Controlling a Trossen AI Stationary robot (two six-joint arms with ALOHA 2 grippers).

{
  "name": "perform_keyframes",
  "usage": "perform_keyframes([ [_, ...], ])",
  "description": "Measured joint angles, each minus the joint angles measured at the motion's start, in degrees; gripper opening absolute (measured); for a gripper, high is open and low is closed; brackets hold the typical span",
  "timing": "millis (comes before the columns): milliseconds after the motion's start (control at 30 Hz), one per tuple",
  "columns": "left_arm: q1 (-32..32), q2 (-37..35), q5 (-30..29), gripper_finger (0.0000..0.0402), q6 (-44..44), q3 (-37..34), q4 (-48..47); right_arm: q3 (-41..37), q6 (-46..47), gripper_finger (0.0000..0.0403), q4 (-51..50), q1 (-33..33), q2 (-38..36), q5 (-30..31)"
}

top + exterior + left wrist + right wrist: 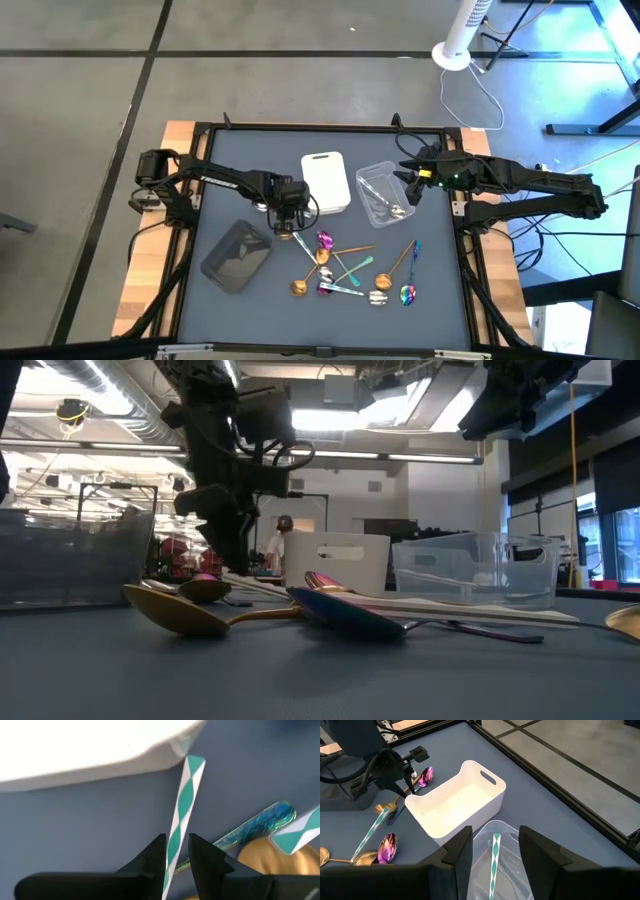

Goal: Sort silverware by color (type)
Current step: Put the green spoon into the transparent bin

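The silverware [345, 268], gold, silver and iridescent purple-teal spoons and forks, lies in a loose pile on the blue-grey mat near the table's front. My left gripper [287, 230] points down at the pile's far-left end, by the white tray's [325, 182] near corner, part open around a teal-and-white chequered utensil handle [186, 795]. My right gripper [495, 831] hovers open above the clear tray [385, 192], where another teal-and-white piece [494, 860] lies. My left gripper has the teal-and-white handle [175, 837] between its two parted fingers, not yet pinched, partway along its length. The fingers come from above and lie across the handle. Its free end [195, 762] reaches toward the white tray's corner. Whether it is clear of the mat, I cannot tell.
A dark grey tray [237, 255] lies at the near left of the mat. An iridescent handle [255, 825] and a gold spoon bowl [270, 857] lie right beside my left fingers. A black frame [320, 127] rims the mat.
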Motion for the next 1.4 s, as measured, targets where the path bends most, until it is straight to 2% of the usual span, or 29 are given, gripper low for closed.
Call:
perform_keyframes([
  [300, 0.1, 0.0, -2.1, 0.0076, 0.0, -2.2, 1.7, 0.0, 0.0, 0.0150, 0.0, 0.0, 0.0, 0.0],
  [1400, 1.6, 0.1, 1.5, 0.0076, 1.5, -2.2, 1.6, 0.0, 0.0, 0.0150, 0.0, 0.0, 0.0, 0.0],
])
